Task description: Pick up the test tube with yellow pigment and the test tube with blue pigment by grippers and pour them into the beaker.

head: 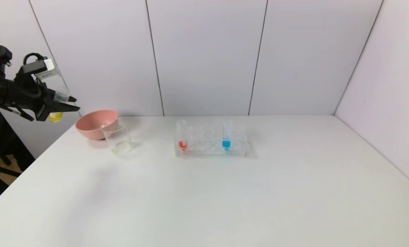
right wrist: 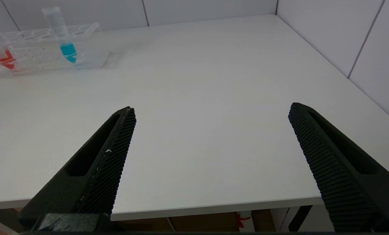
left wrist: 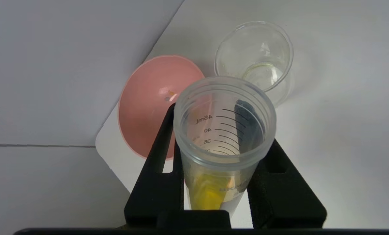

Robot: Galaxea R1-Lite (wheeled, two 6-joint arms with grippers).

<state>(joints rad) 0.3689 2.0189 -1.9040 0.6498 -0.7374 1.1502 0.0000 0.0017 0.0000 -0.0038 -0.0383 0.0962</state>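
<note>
My left gripper (head: 67, 104) hangs in the air off the table's left edge, left of the beaker (head: 118, 139). It is shut on the test tube with yellow pigment (head: 56, 116). In the left wrist view the tube (left wrist: 207, 195) sits between both black fingers, open mouth up and yellow liquid at its bottom, with the empty beaker (left wrist: 254, 55) beyond it. The test tube with blue pigment (head: 226, 135) stands upright in the clear rack (head: 209, 147) at mid table. My right gripper (right wrist: 210, 130) is open with nothing in it, low by the table's front edge, and the blue tube (right wrist: 62, 32) is far from it.
A pink bowl (head: 94, 123) sits right behind the beaker near the table's back left corner. A tube with red liquid (head: 182, 137) stands at the rack's left end. The white table (head: 225, 199) has walls at the back and on the right.
</note>
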